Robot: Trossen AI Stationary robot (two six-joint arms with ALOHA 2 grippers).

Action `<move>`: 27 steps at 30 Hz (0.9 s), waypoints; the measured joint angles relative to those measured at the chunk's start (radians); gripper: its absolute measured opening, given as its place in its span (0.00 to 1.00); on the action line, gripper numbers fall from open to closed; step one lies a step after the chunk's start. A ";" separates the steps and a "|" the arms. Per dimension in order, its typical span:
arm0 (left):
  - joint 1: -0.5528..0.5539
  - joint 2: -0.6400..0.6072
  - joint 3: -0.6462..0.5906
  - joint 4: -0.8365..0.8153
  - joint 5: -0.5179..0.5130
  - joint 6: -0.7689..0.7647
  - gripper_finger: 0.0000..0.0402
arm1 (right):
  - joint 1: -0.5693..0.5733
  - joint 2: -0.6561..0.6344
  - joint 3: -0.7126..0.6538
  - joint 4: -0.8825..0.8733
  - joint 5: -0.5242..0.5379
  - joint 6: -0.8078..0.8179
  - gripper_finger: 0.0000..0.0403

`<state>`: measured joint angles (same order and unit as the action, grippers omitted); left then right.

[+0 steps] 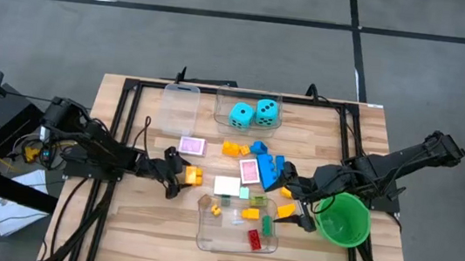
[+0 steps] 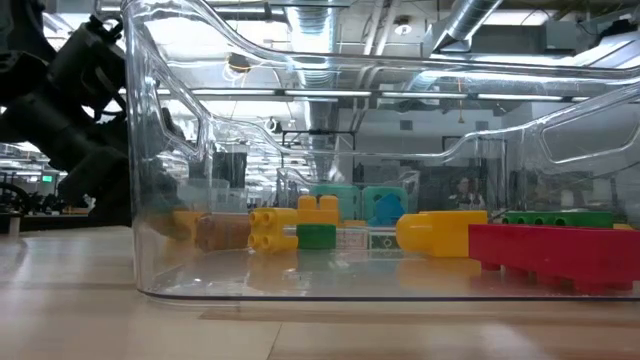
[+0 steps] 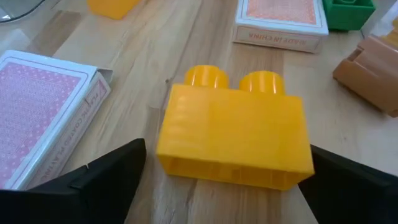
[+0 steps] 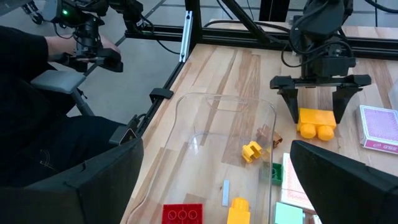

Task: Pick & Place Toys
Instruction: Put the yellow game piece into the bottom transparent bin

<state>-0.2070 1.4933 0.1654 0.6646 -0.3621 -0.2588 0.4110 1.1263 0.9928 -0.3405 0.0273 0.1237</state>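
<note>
A yellow two-stud brick [image 3: 236, 134] lies on its side on the wooden table, between the open fingers of my left gripper [image 3: 227, 149], which stands low at the table's left-middle [image 1: 181, 177]. My right gripper [image 1: 298, 208] hangs open and holding nothing above the right end of the near clear tub [image 1: 237, 228]. That tub holds a red brick [image 4: 182, 213], a green one [image 1: 267, 227] and small yellow pieces. Blue bricks [image 1: 268, 165], an orange brick [image 1: 235, 149] and pink-backed cards [image 1: 192, 146] lie loose mid-table. Two cyan dice [image 1: 254, 113] sit in the far tub.
A green round bowl [image 1: 344, 218] stands under my right arm at the right. An empty clear tub [image 1: 180, 107] sits at the far left of the table. A white card pack [image 1: 227, 185] lies just right of the yellow brick. A black frame rims the table.
</note>
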 joint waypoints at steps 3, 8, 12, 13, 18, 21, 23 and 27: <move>0.000 0.000 0.000 0.013 -0.004 0.000 0.91 | 0.000 0.000 0.000 0.000 0.000 0.000 0.99; 0.000 0.000 0.000 0.028 -0.021 0.001 0.81 | 0.000 0.000 0.000 0.000 0.000 0.000 0.99; 0.000 0.000 0.000 0.030 -0.035 0.016 0.71 | 0.000 0.000 0.000 -0.001 0.000 0.000 0.99; 0.000 0.000 0.000 0.031 -0.035 0.016 0.70 | 0.000 0.000 0.000 -0.001 0.000 0.000 0.99; 0.000 0.000 0.000 0.036 -0.038 0.016 0.72 | 0.000 0.000 0.000 -0.003 0.000 0.000 0.99; 0.000 0.000 0.000 0.045 -0.038 0.016 0.75 | 0.000 0.000 0.000 -0.003 0.000 0.000 0.99; 0.000 0.000 0.000 0.062 -0.041 0.022 0.75 | 0.000 0.000 0.000 -0.003 0.000 0.000 0.99; 0.000 -0.008 0.000 0.109 -0.077 0.056 0.72 | 0.000 0.000 0.000 -0.003 0.000 0.000 0.99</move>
<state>-0.2070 1.4853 0.1658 0.7738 -0.4394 -0.2028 0.4110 1.1263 0.9928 -0.3439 0.0273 0.1234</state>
